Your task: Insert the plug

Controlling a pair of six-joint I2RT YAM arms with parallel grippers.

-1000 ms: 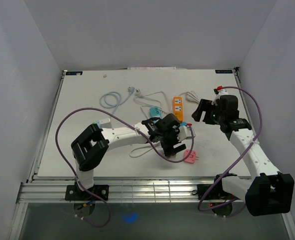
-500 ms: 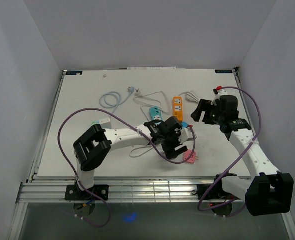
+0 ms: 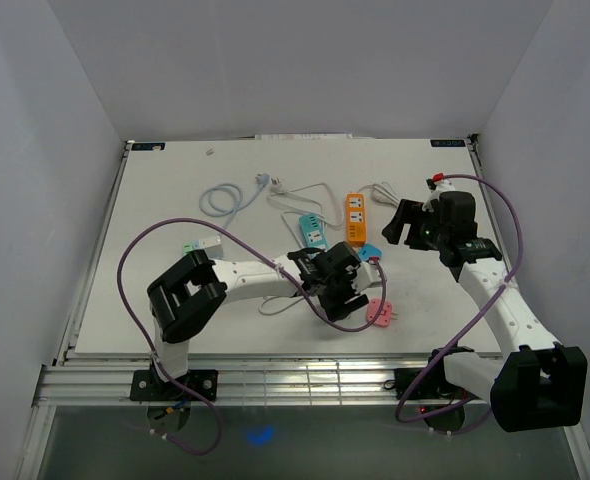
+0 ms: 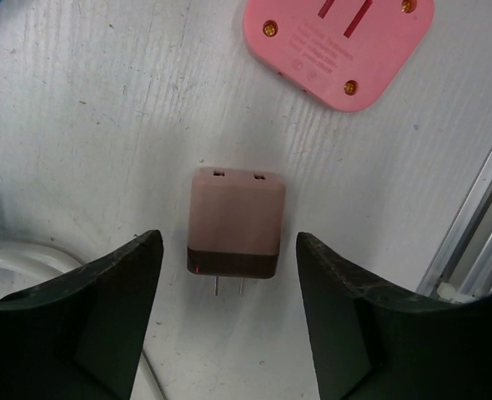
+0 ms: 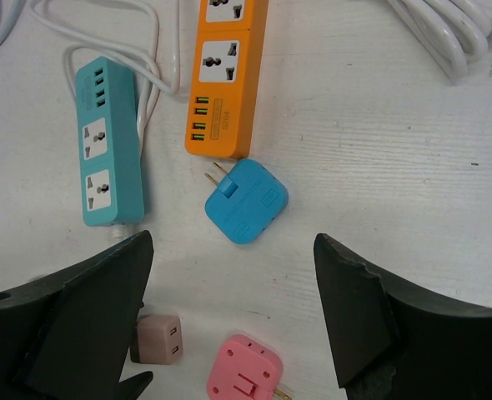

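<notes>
the plug point(image 4: 235, 225), a tan block with a darker brown band at its pronged end, lies flat on the white tabletop point(image 4: 79, 125), in its front half. the left gripper point(image 4: 227, 240) is low over it, jaws apart, one on each side of the plug. a narrow strip of tabletop shows on both sides, so neither jaw touches it. the two prongs point back toward the wrist camera, and two small slots show at the far end. just beyond the plug, apart from it, lies a pink adapter point(image 4: 338, 46), its labelled face with brass screws up. a white cable point(image 4: 21, 254) curves in by the left jaw.

the right gripper point(image 5: 231, 242) hangs higher, over the middle right of the tabletop, jaws wide apart with nothing between them. under it lies a blue adapter point(image 5: 248, 202), its prongs toward the near end of the orange strip point(image 5: 225, 75), just beside it. the teal strip point(image 5: 108, 150) lies alongside the orange one with a gap between them, both with sockets facing up. the right wrist view also shows the plug near its lower edge, beside the pink adapter and apart from both strips.
</notes>
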